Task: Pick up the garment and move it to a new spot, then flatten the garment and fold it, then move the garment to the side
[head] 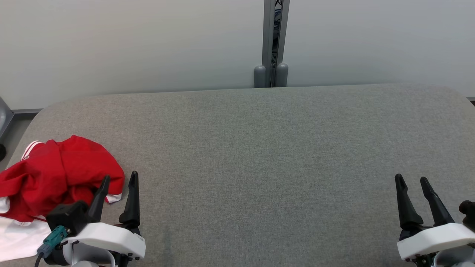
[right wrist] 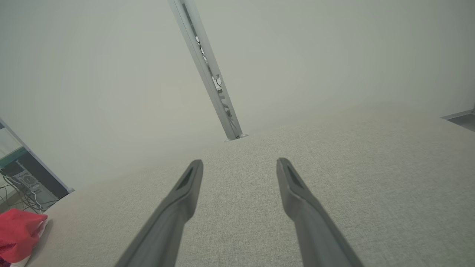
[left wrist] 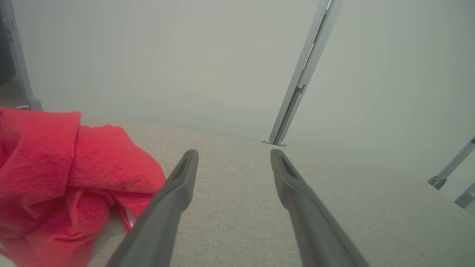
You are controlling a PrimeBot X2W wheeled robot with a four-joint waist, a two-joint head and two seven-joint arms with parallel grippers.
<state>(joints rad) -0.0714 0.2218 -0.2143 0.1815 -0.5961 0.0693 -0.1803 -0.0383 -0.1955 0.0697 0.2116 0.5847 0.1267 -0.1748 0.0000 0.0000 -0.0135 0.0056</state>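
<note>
Garment (head: 55,174), red with white trim, is lying crumpled at the near-left corner of the table (head: 259,155). Step 1, the pickup, is not yet happening. Left gripper (head: 120,175) is hovering just beside the heap, jaws spread wide and holding nothing. Right gripper (head: 411,177) is sitting well apart at near right, also spread and empty. Next move is probably calling for the left arm shifting left and down onto a raised fold, then pinching. No container involved, cloth is resting straight on the table.
</note>
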